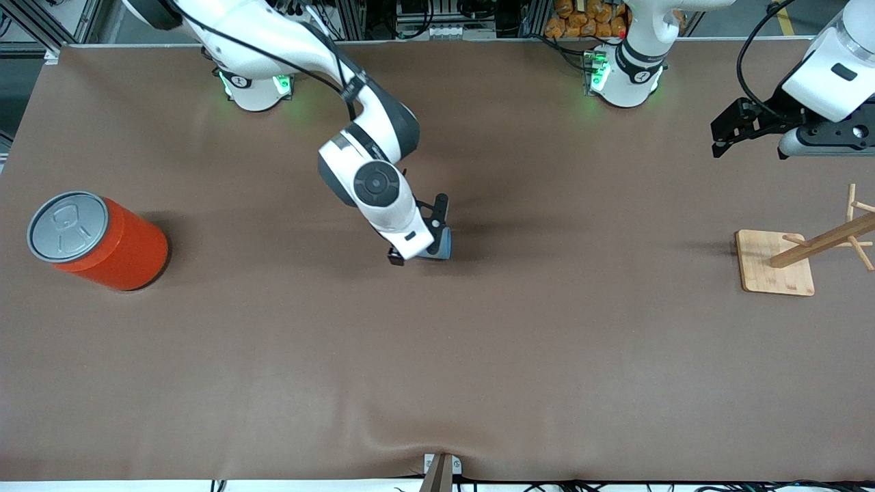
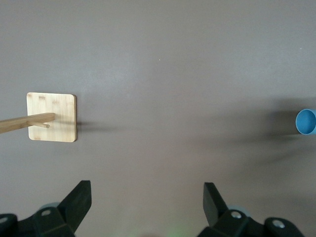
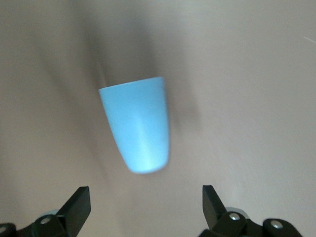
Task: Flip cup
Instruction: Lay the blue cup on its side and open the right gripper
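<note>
The light-blue cup (image 1: 446, 243) lies on its side on the brown table near the middle. Its darker open mouth faces the left arm's end, as the left wrist view (image 2: 306, 122) shows. In the right wrist view the cup (image 3: 138, 123) lies just ahead of the fingertips, narrow closed end toward them, not between them. My right gripper (image 1: 420, 232) (image 3: 145, 202) is raised well above the table near the cup, open and empty. My left gripper (image 1: 726, 133) (image 2: 147, 197) is open and empty, up over the left arm's end of the table, waiting.
A large orange can with a grey lid (image 1: 102, 239) stands at the right arm's end. A wooden peg rack on a square base (image 1: 776, 263) (image 2: 52, 117) stands at the left arm's end, below the left gripper.
</note>
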